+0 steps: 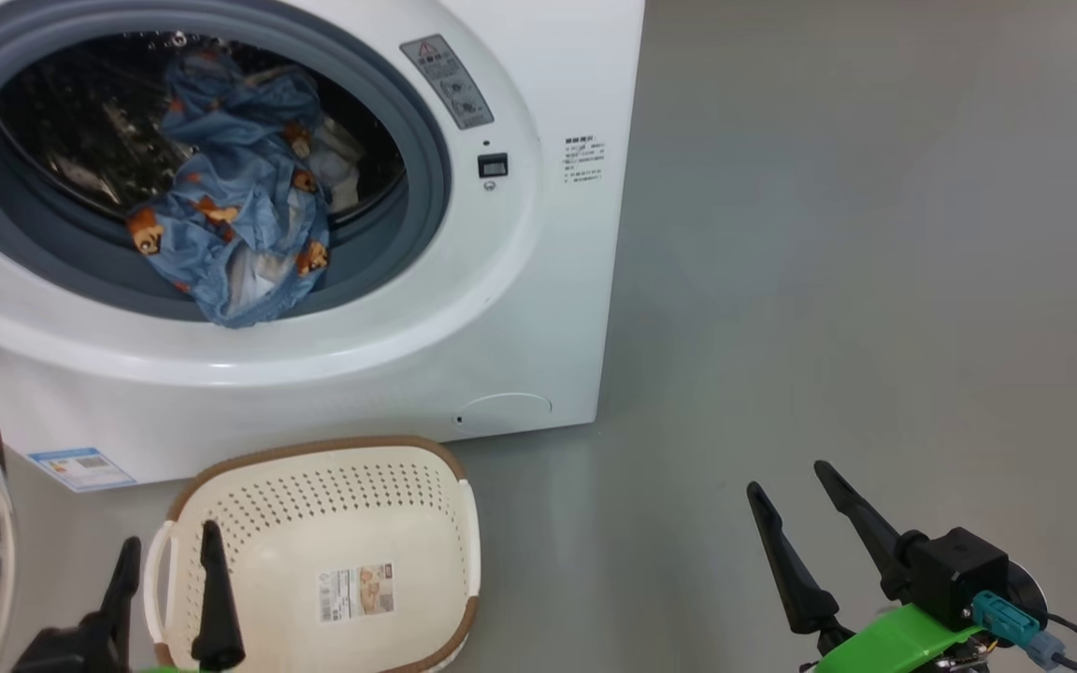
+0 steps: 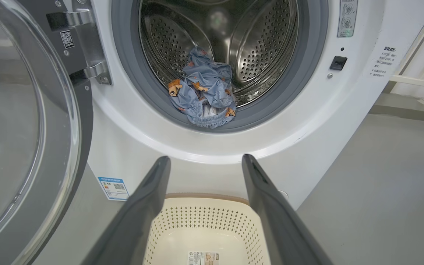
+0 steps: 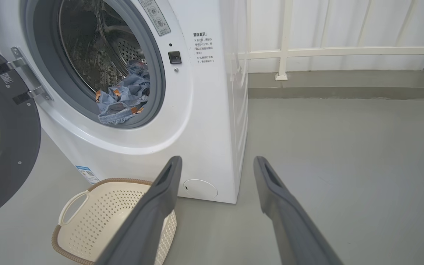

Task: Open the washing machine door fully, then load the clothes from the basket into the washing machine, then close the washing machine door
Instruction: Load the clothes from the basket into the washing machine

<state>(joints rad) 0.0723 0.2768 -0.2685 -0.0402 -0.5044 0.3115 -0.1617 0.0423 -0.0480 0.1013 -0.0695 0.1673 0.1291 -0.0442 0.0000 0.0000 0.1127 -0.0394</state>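
The clothes [image 1: 230, 206] droop lengthwise over the gasket [image 1: 62, 266] — left tool [image 1: 172, 537] and right tool [image 1: 786, 477] spread.

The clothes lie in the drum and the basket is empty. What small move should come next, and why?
Probably nudge the clothes deeper with the left gripper, which is open and empty. Their lower edge lies over the grey gasket, so the door might pinch it when closing. The basket is already empty.
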